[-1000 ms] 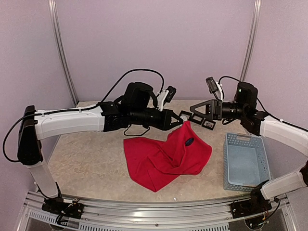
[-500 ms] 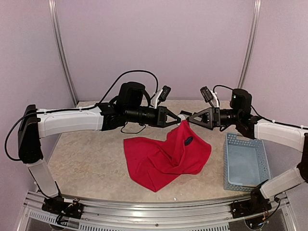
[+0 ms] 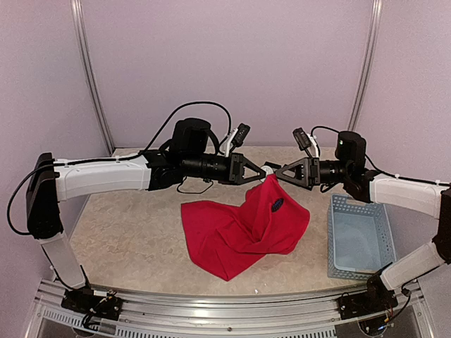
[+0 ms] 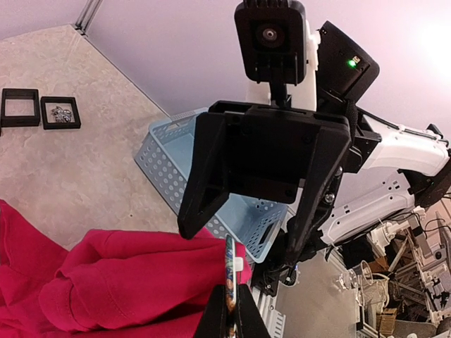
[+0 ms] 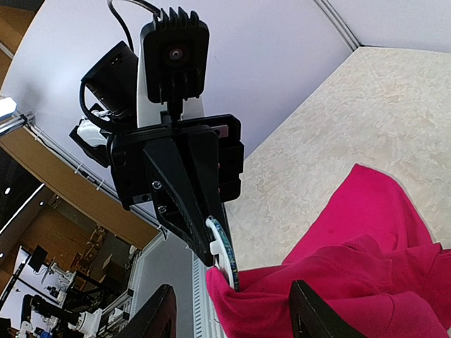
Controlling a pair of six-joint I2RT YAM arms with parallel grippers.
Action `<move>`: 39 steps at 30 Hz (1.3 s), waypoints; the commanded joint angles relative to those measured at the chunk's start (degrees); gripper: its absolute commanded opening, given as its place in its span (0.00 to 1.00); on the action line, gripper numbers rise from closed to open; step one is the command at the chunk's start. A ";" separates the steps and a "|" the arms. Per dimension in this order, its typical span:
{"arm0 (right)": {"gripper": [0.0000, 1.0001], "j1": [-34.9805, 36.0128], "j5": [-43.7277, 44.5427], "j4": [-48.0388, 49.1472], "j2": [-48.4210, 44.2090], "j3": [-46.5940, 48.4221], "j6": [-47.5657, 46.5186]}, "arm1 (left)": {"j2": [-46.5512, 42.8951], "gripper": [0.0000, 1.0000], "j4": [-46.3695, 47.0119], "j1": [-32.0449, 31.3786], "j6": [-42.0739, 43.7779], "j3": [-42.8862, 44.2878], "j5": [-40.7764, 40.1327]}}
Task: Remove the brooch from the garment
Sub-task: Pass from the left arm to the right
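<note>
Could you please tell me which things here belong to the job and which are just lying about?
Job: red garment; blue oval on it; badge-like disc, probably the brooch; left gripper pinching it; open right gripper.
Lying about: blue basket; two small black frames.

Counter (image 3: pixel 127 225): beige, mottled. Red garment (image 3: pixel 239 229) crumpled mid-counter, one corner raised. Pale blue basket (image 3: pixel 359 243) at right. Two small black boxes (image 4: pixel 60 99) side by side.
</note>
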 commanded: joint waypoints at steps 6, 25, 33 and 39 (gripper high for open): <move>0.57 -1.62 -0.34 0.04 2.34 0.58 -1.35 | -3.05 0.00 3.26 0.38 -1.86 -0.40 0.37; 0.21 -0.48 -5.96 2.68 3.25 1.57 2.80 | -0.54 0.00 4.76 0.78 -2.89 1.84 4.74; 0.28 0.94 -8.34 3.03 5.09 4.01 3.93 | 0.50 0.00 4.78 1.08 -3.59 2.43 5.59; 0.19 1.65 -8.37 3.47 5.75 5.03 4.63 | 1.16 0.00 4.41 1.38 -3.67 3.20 6.40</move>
